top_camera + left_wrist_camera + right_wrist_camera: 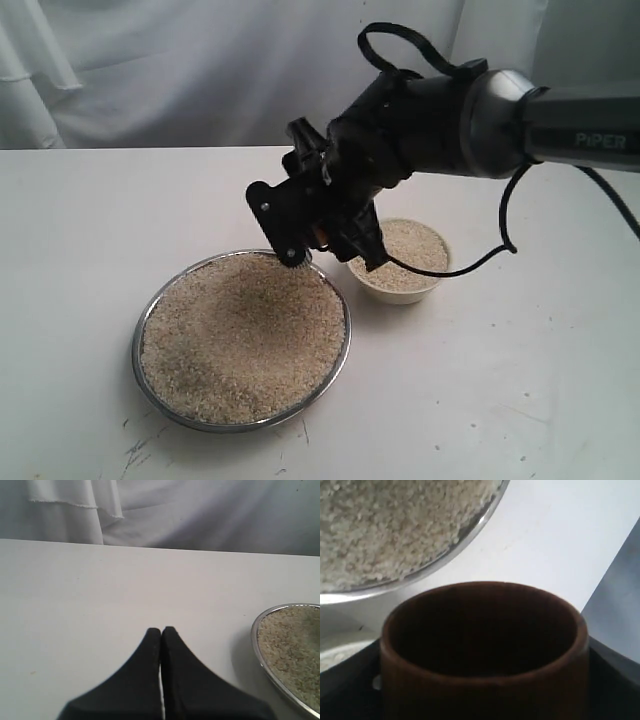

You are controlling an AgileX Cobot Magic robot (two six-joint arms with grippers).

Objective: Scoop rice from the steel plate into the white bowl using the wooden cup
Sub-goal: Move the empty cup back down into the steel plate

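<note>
My right gripper (330,245) is shut on the wooden cup (485,680) and hangs between the steel plate (140,340) and the white bowl (400,290). The cup's mouth faces the camera in the right wrist view. Its inside is dark and no grains show in it. In the exterior view the fingers hide nearly all of the cup. Rice (240,335) fills the plate in a broad heap, and more rice (415,250) fills the bowl. The plate's rim (420,575) lies just past the cup. My left gripper (161,630) is shut and empty above bare table, with the plate's edge (257,645) off to one side.
A white table (90,220) carries everything, with a white cloth backdrop (200,70) behind it. The right arm's black cable (500,245) loops over the bowl. Dark scuffs mark the table near the front edge (140,450).
</note>
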